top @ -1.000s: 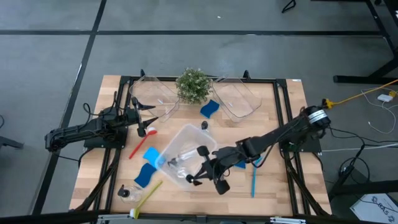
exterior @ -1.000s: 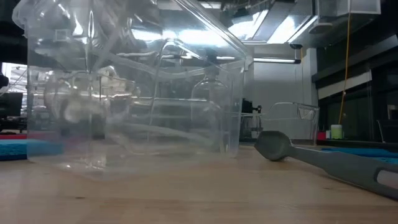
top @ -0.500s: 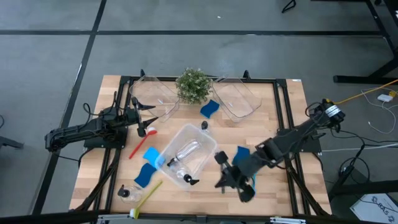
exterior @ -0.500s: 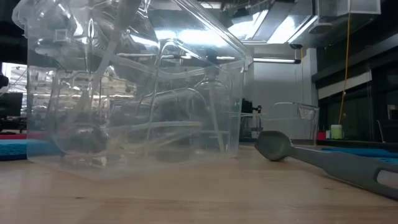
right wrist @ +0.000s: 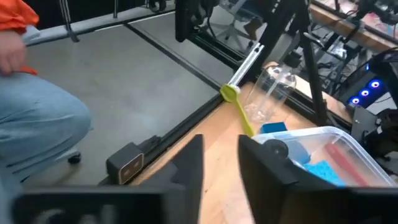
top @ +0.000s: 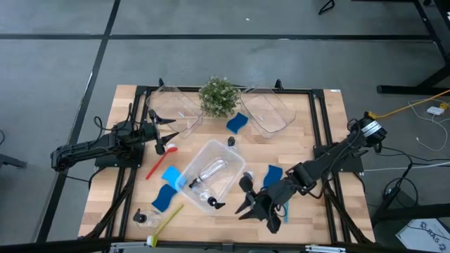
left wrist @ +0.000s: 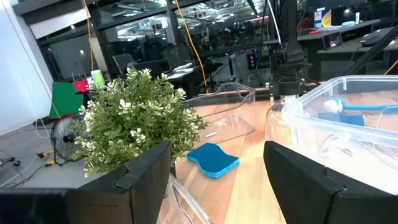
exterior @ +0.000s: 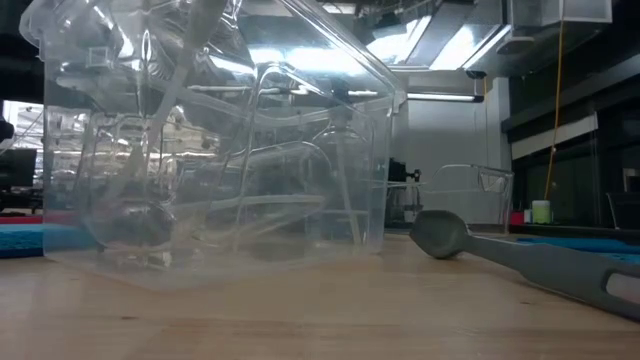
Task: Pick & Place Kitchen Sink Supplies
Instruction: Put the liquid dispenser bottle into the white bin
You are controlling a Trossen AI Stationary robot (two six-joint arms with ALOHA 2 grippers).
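Your right gripper [top: 247,204] hovered w/ jaws narrowly apart, holding nothing, beside the clear plastic bin [top: 226,157] w/ pump bottles [top: 213,171]; left gripper [top: 159,133] jaws wide. Slatted wood desk [top: 323,126], grey floor.

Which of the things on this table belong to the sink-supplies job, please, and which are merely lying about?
Job:
blue sponges
pump bottles
red brush
yellow-green brush
blue brush
grey brush

Lying about:
potted plant
centre bin
two back bins
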